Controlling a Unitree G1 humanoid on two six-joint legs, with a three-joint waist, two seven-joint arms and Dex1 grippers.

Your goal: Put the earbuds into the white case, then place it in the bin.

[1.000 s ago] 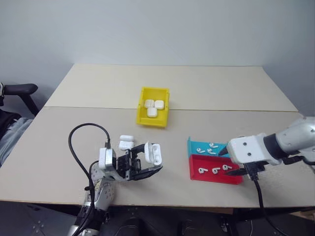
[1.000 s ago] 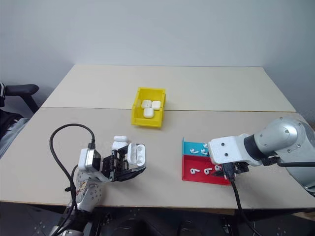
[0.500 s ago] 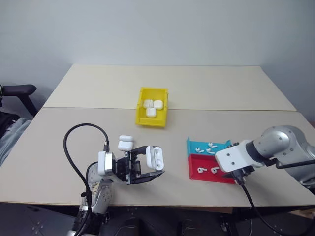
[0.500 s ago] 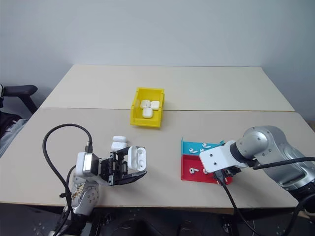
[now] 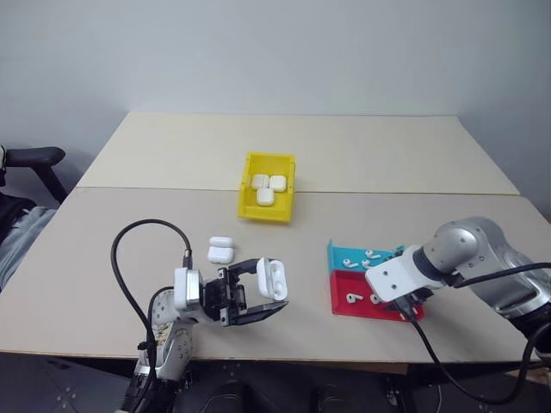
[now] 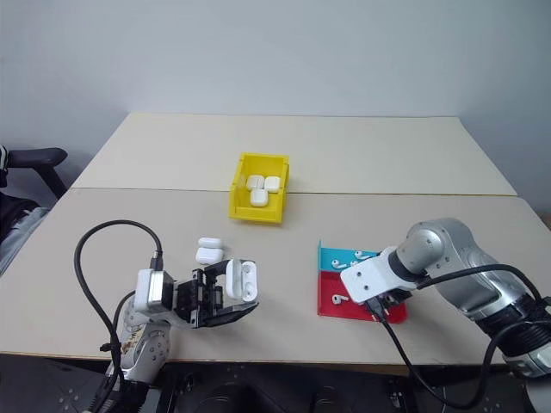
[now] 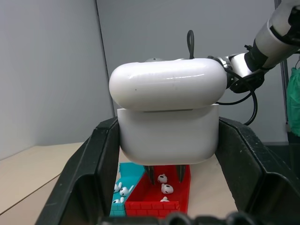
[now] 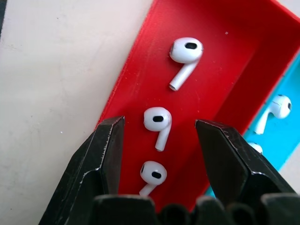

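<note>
Near the table's front left, my left gripper (image 5: pixel 258 290) is shut on the white case (image 7: pixel 168 133), held upright off the table with its lid flipped open (image 5: pixel 271 279). My right gripper (image 8: pixel 159 124) points down into the red tray (image 8: pixel 243 61), open. One earbud (image 8: pixel 158 122) lies between its fingers, untouched, with another earbud (image 8: pixel 185 52) beyond it and a third (image 8: pixel 152 174) nearer the wrist. The yellow bin (image 5: pixel 250 200) stands at the table's middle with three white cases (image 5: pixel 267 186) inside.
A teal tray (image 5: pixel 344 256) with several more earbuds (image 8: pixel 274 108) adjoins the red tray on its far side. One spare white case lies open on the table just behind my left gripper. A black cable loops beside my left arm.
My right gripper has come down and in over the red tray, now straddling an earbud. The left gripper and its case have stayed put.
</note>
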